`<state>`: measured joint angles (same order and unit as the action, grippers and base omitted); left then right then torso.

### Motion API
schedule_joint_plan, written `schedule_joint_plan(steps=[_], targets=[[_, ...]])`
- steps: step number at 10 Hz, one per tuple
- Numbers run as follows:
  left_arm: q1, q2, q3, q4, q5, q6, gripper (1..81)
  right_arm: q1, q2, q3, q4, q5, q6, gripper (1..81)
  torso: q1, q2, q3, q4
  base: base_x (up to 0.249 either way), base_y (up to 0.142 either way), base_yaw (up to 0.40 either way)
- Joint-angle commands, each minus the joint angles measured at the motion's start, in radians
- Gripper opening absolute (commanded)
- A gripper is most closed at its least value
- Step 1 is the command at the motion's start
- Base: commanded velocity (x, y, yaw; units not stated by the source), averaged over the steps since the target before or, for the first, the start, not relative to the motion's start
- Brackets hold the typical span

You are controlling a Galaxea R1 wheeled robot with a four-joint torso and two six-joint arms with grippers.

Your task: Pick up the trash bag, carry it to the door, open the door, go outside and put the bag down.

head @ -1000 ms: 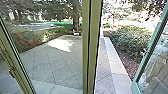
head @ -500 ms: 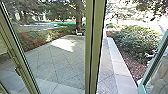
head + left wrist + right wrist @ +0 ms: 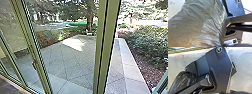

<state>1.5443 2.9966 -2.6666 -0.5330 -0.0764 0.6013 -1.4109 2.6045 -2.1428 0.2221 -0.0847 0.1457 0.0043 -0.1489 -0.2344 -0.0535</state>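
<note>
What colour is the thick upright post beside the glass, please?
The post is olive green, seen best in the head view.

Up top I'm looking forward and down past a tall green metal door frame [image 3: 107, 47] onto grey paving [image 3: 72, 60]. Both wrist cams are facing downward, sharing the shiny translucent plastic trash bag [image 3: 199, 22], left one sitting way closer.

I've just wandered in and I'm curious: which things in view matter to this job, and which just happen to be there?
Part of the job:
trash bag
green door frame
paved yard

Just there:
bushes
tree trunk
small pale object near the trunk
</note>
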Motion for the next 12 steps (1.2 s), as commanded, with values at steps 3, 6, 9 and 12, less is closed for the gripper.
schedule_joint_plan(steps=[3, 6, 9, 12], targets=[[-0.059, -0.002, -0.015, 0.01, 0.067, 0.005, 1.0, -0.017, 0.097, -0.087, 0.005, -0.024, -0.006, 81.1, 0.0, 0.0, 0.0, -0.002, 0.0, 0.0, 0.0], [-0.072, 0.001, -0.042, 0.01, 0.069, 0.005, 1.0, -0.041, 0.252, -0.279, -0.018, -0.023, -0.015, 81.1, 0.0, 0.0, 0.0, -0.002, 0.0, 0.0, 0.0], [-0.072, 0.007, -0.044, 0.01, 0.069, 0.006, 1.0, -0.047, 0.329, -0.388, -0.038, -0.023, -0.014, 81.1, 0.0, 0.0, 0.0, -0.002, 0.0, 0.0, 0.0], [-0.074, 0.009, -0.044, 0.01, 0.069, 0.014, 1.0, -0.051, 0.337, -0.397, -0.026, -0.007, -0.012, 81.1, 0.0, 0.0, 0.0, 0.015, 0.0, 0.0, 0.0]])
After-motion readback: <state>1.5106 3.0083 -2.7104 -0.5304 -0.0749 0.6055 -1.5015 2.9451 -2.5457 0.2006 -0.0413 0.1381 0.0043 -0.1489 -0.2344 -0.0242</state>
